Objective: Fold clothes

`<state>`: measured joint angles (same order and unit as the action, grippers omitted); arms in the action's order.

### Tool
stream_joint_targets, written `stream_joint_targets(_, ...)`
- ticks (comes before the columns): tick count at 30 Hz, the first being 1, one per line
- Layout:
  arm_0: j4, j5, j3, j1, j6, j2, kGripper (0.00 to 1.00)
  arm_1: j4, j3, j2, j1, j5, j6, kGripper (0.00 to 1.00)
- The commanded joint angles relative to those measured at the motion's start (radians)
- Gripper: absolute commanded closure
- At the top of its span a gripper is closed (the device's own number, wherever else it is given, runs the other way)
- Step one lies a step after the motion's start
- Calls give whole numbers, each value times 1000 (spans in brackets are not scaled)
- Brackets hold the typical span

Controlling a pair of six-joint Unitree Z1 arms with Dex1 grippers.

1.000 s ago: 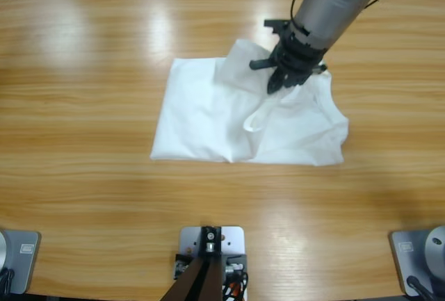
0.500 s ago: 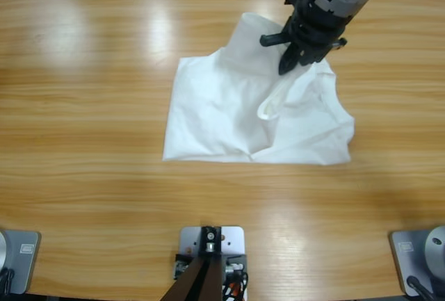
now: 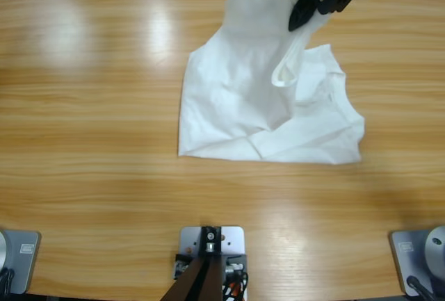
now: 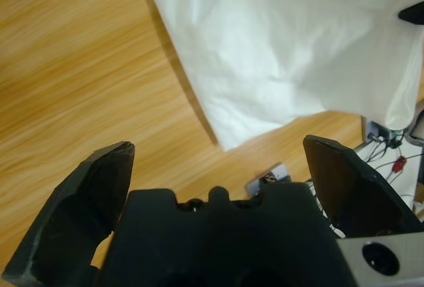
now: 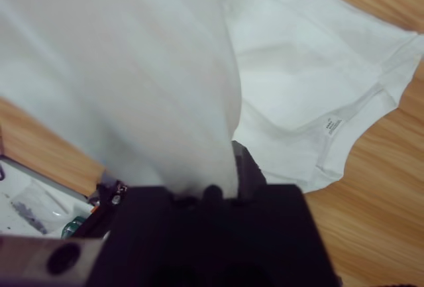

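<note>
Right claw (image 3: 300, 17): clamped on a bunch of the T-shirt (image 3: 271, 106), which it holds up at the far edge of the surface (image 3: 90, 106); in the right wrist view the cloth drapes over the jaws and hides them.
Left claw (image 4: 215, 161): jaws wide apart with nothing between them, raised above the wood at the far left, well apart from the garment.
T-shirt: centre-right of the surface, its far part pulled into a hanging sheet, its near part flat, creased and partly doubled over; a neck label (image 5: 332, 124) shows by the hem in the right wrist view.
Risk: thin cloth held at a single point may slide out of the grip, or the whole shirt may drag sideways and bunch instead of folding.
Edges: the lifted point sits close to the far edge.
Open room: bare wood lies broadly left and near.
</note>
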<state>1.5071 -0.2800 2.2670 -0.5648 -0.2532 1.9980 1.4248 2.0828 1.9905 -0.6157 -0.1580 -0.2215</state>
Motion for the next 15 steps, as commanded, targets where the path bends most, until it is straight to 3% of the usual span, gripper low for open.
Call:
stream_joint_targets(1, 151, 17, -26, 11, 14, 18, 0, 61, 53, -25, 20, 36, 13, 1000)
stream_joint_targets(15, 151, 18, -30, 11, 14, 18, 0, 92, 1, -53, 62, 61, 11, 1000)
